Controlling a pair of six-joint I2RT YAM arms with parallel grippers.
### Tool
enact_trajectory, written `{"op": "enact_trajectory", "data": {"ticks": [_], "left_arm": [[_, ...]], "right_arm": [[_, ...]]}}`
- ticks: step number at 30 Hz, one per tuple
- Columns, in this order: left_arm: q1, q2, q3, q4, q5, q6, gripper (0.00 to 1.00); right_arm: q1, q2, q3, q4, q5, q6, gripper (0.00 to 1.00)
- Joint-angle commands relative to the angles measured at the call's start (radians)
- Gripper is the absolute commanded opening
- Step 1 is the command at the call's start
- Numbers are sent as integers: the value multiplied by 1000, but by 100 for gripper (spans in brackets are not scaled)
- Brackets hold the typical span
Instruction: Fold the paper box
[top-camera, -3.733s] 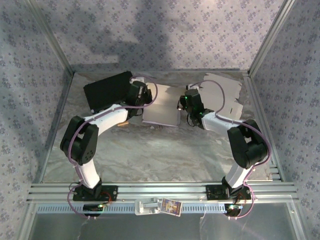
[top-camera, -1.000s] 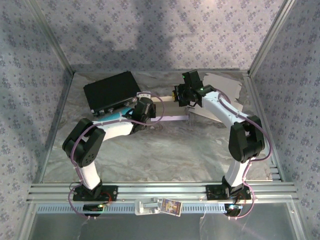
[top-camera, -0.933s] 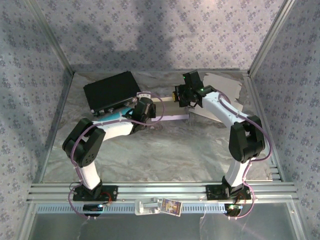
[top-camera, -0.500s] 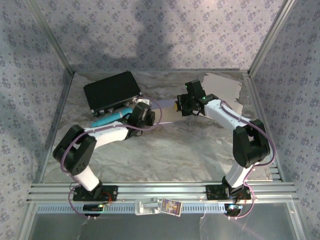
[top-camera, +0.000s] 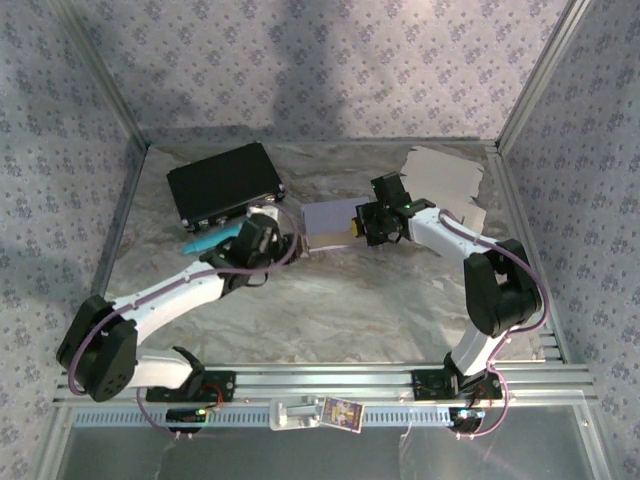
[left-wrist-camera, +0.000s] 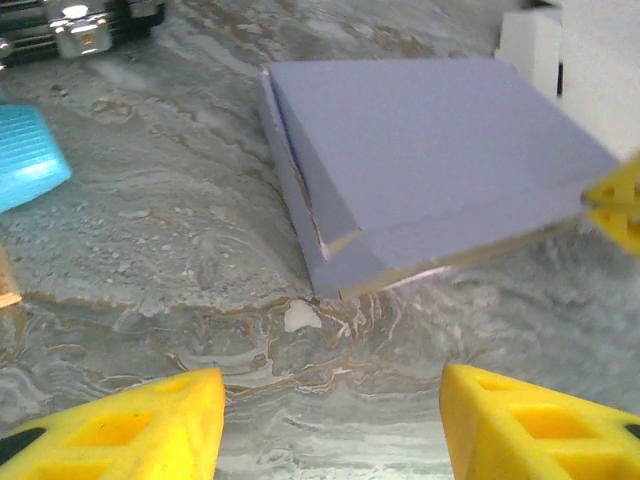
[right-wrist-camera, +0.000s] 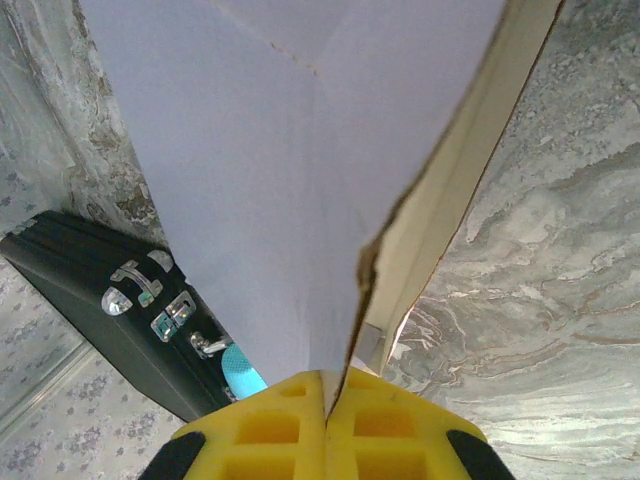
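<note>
While right gripper (right-wrist-camera: 325, 395) pinches paper box (left-wrist-camera: 430, 170) | left gripper (left-wrist-camera: 330, 415) nearby, seemingly clear

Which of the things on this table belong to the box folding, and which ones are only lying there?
Belong to the job:
- paper box
- right gripper, shut on the box's edge
- left gripper, open, facing the box

Only lying about:
- black case
- blue object
- flat cardboard sheet
</note>
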Motion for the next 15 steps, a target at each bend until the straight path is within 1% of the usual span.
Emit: {"op": "enact_trajectory", "data": {"ticks": [1,3,5,6,10,13,15], "left_arm": [[103,70,127,-135,137,-207,57],[137,148,204,-188,191,-254,55],[161,226,267,-176,261,-288,53],[168,258,290,-169,273,-298,53],[174,423,429,-169,356,-279,53],[173,512,497,-219,381,-293,52],[173,537,513,-245,386,-301,51]], "right_arm": [[6,-11,-13,-33,1,-28,0],[7,-9,-13,-35,0,-33,0],[5,-4,-11,-34,-3,-37,0],[5,-4,-11,-35,-4,-38,0],[2,-2,-8,-39,-7,-39,0],[-2,-2,-6,-40,-10,-41,0],[-4,1,-3,-42,-13,-43,0]]}}
